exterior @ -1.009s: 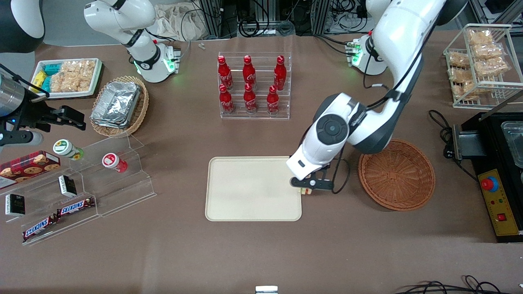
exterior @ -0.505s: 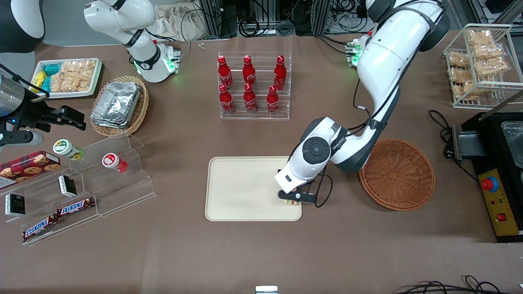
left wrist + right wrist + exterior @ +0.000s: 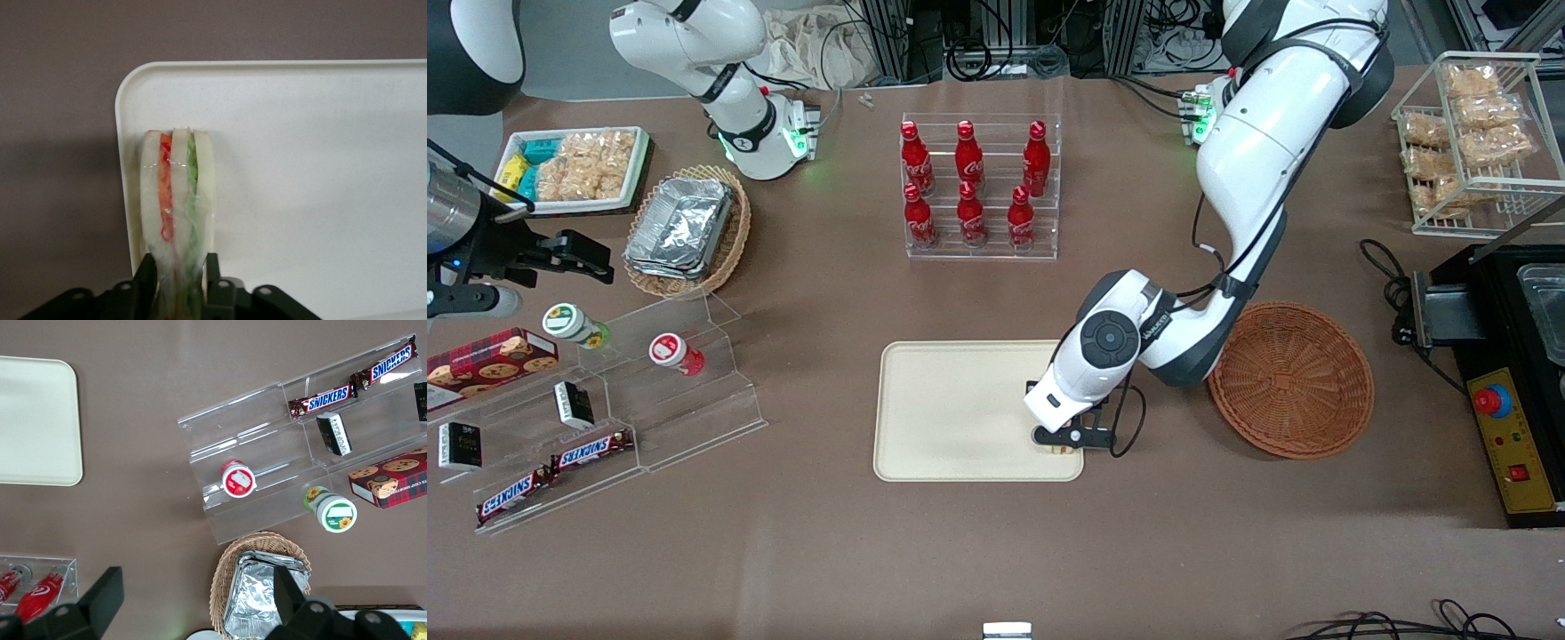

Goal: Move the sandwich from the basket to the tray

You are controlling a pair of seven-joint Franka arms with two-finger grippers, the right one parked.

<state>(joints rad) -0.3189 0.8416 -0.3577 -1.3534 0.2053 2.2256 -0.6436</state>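
Observation:
My left gripper is over the cream-beige tray, at the tray's corner nearest the front camera and the basket. It is opening to release the sandwich, a wrapped wedge of pale bread with orange-red and green layers, on edge with its outer end over the tray's rim. Only a sliver of the sandwich shows under the gripper in the front view. The black fingers are beside both bread faces. The reddish-brown wicker basket stands empty beside the tray, toward the working arm's end.
A clear rack of red cola bottles stands farther from the front camera than the tray. A tan basket with foil trays, a clear stepped shelf with snacks and a white snack tray lie toward the parked arm's end. A black machine flanks the basket.
The gripper has carried the sandwich from just outside the tray's edge to over the tray's corner, moving away from the basket and a little nearer the front camera.

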